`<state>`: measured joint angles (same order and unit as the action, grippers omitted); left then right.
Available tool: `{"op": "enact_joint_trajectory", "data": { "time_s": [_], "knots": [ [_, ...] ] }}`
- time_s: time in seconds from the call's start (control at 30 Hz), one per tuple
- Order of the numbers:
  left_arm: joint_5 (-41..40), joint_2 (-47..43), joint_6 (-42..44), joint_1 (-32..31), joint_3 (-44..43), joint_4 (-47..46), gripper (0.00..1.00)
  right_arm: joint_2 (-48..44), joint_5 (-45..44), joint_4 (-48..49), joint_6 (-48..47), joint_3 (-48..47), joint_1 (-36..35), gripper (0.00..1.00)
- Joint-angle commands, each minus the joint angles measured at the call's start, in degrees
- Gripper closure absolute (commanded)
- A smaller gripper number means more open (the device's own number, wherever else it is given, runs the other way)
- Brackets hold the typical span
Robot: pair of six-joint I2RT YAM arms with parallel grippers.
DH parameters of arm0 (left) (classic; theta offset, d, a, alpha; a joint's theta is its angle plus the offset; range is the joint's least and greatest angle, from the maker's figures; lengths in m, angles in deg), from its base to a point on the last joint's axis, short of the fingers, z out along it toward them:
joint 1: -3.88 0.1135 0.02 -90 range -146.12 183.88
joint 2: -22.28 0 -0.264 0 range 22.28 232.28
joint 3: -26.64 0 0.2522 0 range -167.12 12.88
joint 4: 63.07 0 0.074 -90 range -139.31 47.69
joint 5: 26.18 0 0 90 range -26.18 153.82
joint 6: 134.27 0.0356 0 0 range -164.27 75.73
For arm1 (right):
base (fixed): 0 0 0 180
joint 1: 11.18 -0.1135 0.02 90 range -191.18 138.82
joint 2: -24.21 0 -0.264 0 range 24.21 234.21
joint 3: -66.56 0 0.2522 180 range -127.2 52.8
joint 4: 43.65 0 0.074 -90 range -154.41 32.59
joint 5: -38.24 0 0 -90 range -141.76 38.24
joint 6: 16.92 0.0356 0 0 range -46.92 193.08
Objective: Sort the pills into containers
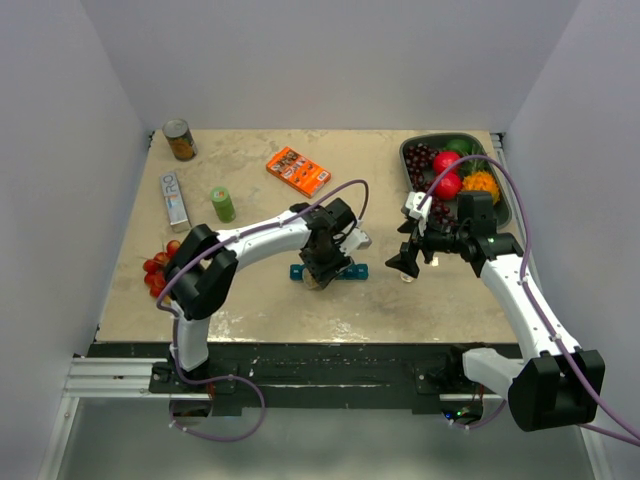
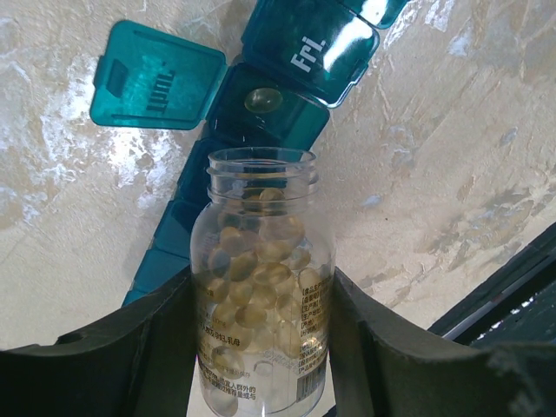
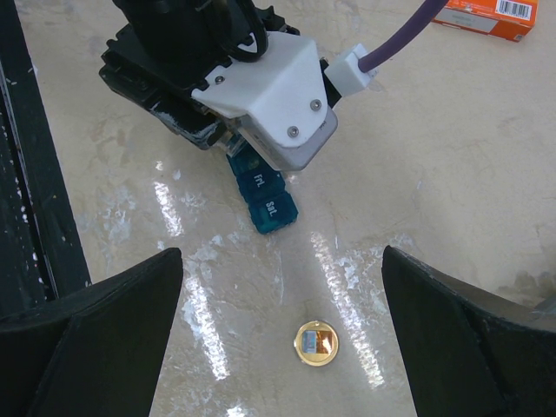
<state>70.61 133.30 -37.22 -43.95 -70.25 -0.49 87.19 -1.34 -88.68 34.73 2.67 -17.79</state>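
Observation:
My left gripper (image 1: 322, 262) is shut on a clear open bottle (image 2: 261, 278) full of yellowish softgel pills (image 2: 252, 261), its mouth tilted over the teal-blue pill organizer (image 2: 306, 54). One compartment stands open, its lid (image 2: 156, 76) folded back, with a single pill (image 2: 263, 99) inside. The organizer's ends show under the gripper in the top view (image 1: 352, 271), and its "Fri" and "Sat" end shows in the right wrist view (image 3: 265, 201). My right gripper (image 3: 280, 261) is open and empty, hovering right of the organizer (image 1: 405, 265), above a small gold cap (image 3: 315, 343) lying on the table.
A dark tray (image 1: 404, 160) of fruit sits at the back right. An orange box (image 1: 298, 170), a green cylinder (image 1: 222, 204), a silver box (image 1: 175, 198) and a can (image 1: 180, 140) lie at the back left. Red fruit (image 1: 160, 268) sits at the left edge.

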Motion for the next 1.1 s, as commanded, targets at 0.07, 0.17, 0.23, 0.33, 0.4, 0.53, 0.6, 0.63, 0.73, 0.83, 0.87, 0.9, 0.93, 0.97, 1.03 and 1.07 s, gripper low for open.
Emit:
{"op": "enact_joint_trajectory", "data": {
  "time_s": [0.07, 0.17, 0.23, 0.33, 0.4, 0.53, 0.6, 0.63, 0.73, 0.83, 0.87, 0.9, 0.93, 0.97, 1.03, 1.07],
  "knots": [
    [-1.60, 0.60, -0.72, -0.42, -3.00, 1.72, 1.00, -0.31, 0.21, 0.24, 0.38, -1.29, 0.37, 0.01],
    [-2.04, 0.86, -0.90, -0.59, -3.44, 2.25, 1.00, -0.40, 0.21, 0.33, 0.38, -1.29, 0.46, 0.01],
    [-2.22, 0.69, -1.07, -0.77, -3.79, 2.42, 1.00, -0.31, 0.21, 0.33, 0.38, -1.29, 0.37, 0.01],
    [-2.22, 0.69, -1.42, -0.94, -4.67, 3.38, 1.00, -0.31, 0.12, 0.33, 0.38, -1.29, 0.28, 0.01],
    [-2.13, 1.04, -1.34, -0.86, -5.37, 4.18, 1.00, -0.40, 0.12, 0.33, 0.38, -1.29, 0.37, 0.01],
    [-2.30, 1.56, -1.51, -0.86, -5.81, 4.88, 1.00, -0.40, 0.12, 0.33, 0.38, -1.29, 0.37, 0.01],
    [-2.30, 1.74, -1.60, -0.94, -5.90, 5.15, 1.00, -0.31, 0.04, 0.33, 0.38, -1.29, 0.28, 0.01],
    [-2.39, 1.92, -1.69, -0.95, -5.99, 5.15, 1.00, -0.40, 0.04, 0.33, 0.38, -1.29, 0.28, 0.01],
    [-2.74, 2.35, -1.60, -1.03, -6.51, 5.85, 1.00, -0.31, 0.04, 0.33, 0.29, -1.29, 0.28, 0.01],
    [-2.92, 2.79, -1.69, -1.12, -6.69, 6.03, 1.00, -0.31, 0.04, 0.24, 0.29, -1.29, 0.29, 0.01],
    [-2.83, 2.80, -1.69, -1.12, -6.87, 6.03, 1.00, -0.40, -0.05, 0.24, 0.29, -1.29, 0.37, 0.01],
    [-2.92, 2.80, -1.69, -1.12, -6.95, 6.11, 1.00, -0.40, 0.04, 0.33, 0.29, -1.29, 0.37, 0.01],
    [-2.92, 2.97, -1.60, -1.21, -6.96, 6.11, 1.00, -0.40, -0.05, 0.33, 0.29, -1.29, 0.37, 0.01],
    [-3.01, 3.06, -1.69, -1.21, -7.04, 6.11, 1.00, -0.32, 0.04, 0.33, 0.29, -1.29, 0.28, 0.01],
    [-3.18, 3.23, -1.60, -1.21, -7.30, 6.29, 1.00, -0.23, 0.04, 0.33, 0.29, -1.29, 0.37, 0.01],
    [-3.18, 3.41, -1.51, -1.21, -7.31, 6.38, 1.00, -0.23, 0.04, 0.24, 0.29, -1.29, 0.37, 0.01]
  ]
}}
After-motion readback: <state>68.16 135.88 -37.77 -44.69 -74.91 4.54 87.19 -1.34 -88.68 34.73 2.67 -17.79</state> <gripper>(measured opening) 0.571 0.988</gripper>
